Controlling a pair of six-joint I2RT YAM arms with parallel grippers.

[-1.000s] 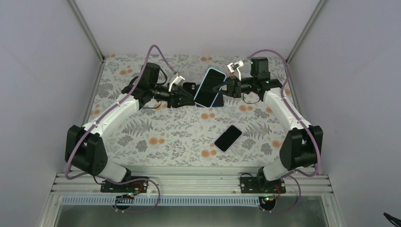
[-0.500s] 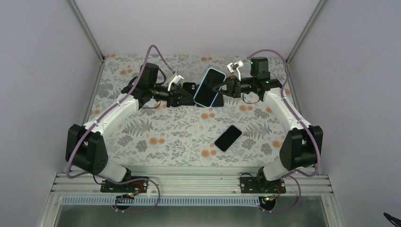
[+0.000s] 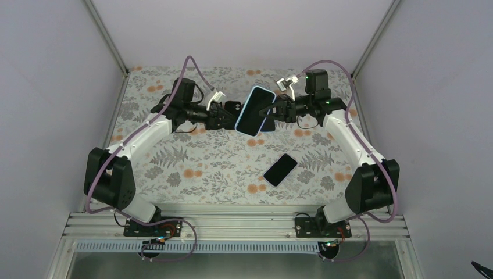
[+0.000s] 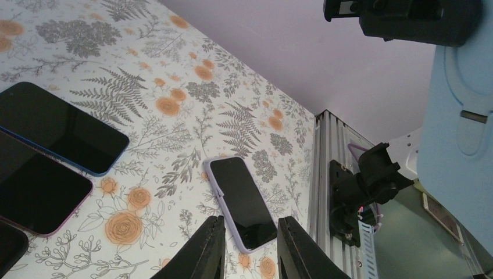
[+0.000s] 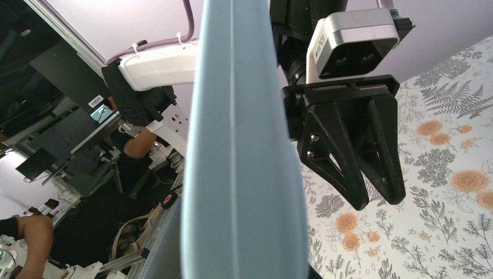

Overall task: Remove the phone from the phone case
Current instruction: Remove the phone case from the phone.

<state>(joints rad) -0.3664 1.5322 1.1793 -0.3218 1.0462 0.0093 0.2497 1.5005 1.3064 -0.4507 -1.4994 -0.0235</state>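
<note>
Fern-and-orange-blossom print across the tabletop (image 3: 192, 157), hemmed by plain pale walls (image 3: 244, 29) and metal corner posts (image 3: 106, 36). Raised over the far middle: phone (image 3: 253, 110) in its blue case (image 5: 244, 145), tilted, clamped at one edge by the right claw (image 3: 272, 111). Left claw (image 4: 252, 224) just beside it, fingers narrowly parted, gripping nothing. Lying flat nearer the bases, well apart: a spare phone (image 3: 280, 169).
</note>
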